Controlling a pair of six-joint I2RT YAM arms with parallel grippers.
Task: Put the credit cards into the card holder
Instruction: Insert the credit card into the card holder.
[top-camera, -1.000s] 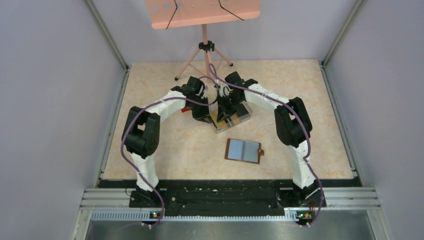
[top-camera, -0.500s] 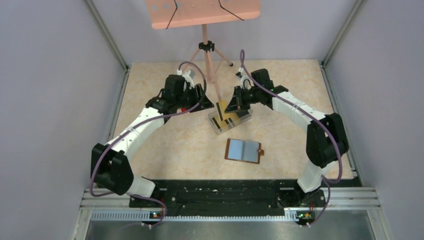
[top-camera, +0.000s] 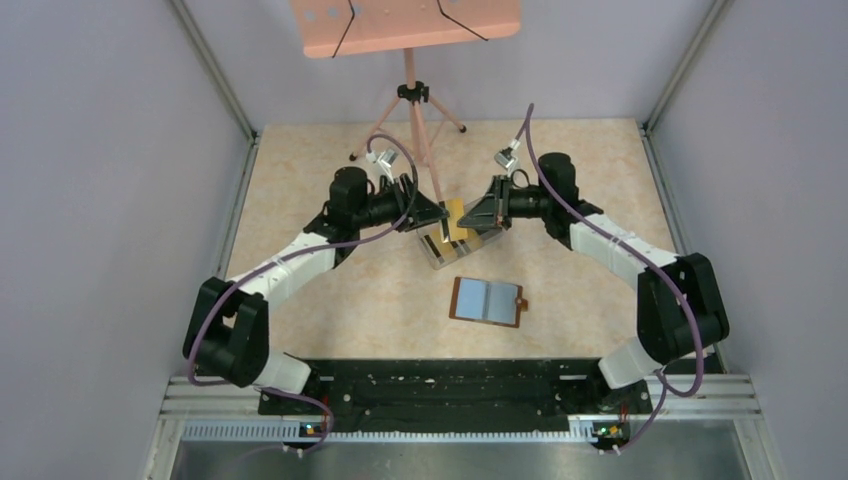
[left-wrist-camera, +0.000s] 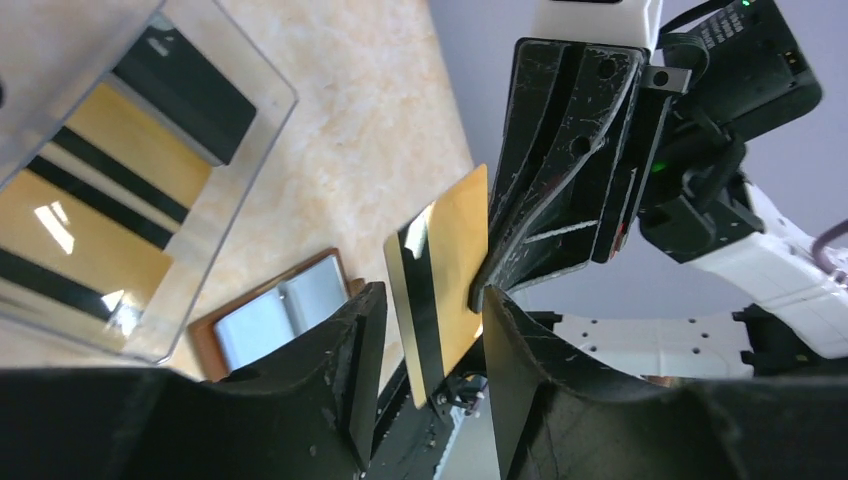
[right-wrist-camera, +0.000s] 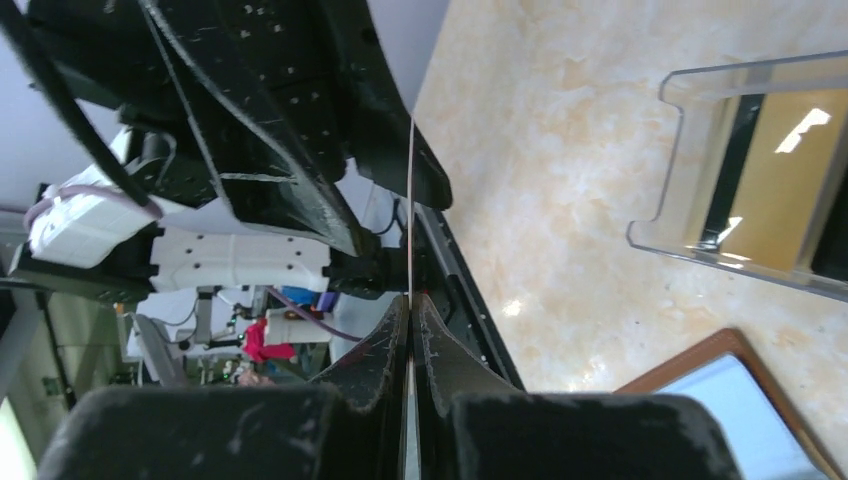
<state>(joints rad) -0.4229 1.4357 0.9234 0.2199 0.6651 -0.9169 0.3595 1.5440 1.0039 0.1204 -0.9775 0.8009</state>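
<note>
A tan-yellow credit card (left-wrist-camera: 447, 262) with a black stripe is held roughly flat in the air above the clear box (top-camera: 462, 243). My right gripper (right-wrist-camera: 411, 300) is shut on one end of the card (right-wrist-camera: 411, 190), which shows edge-on there. My left gripper (left-wrist-camera: 432, 295) is open around the other end, with a gap on each side of the card. In the top view the left gripper (top-camera: 432, 213) and the right gripper (top-camera: 474, 215) face each other across the card (top-camera: 456, 218). More tan-yellow and black cards (left-wrist-camera: 95, 190) lie in the box. The card holder (top-camera: 487, 301) lies open on the table, nearer the bases.
A pink board (top-camera: 405, 22) on a tripod (top-camera: 410, 100) stands at the back of the table, behind both grippers. Grey walls close in the left, right and far sides. The card holder (right-wrist-camera: 725, 400) shows at the lower right of the right wrist view.
Both arms have risen above the box with the card between them. The left gripper has opened and the right has stayed shut.
</note>
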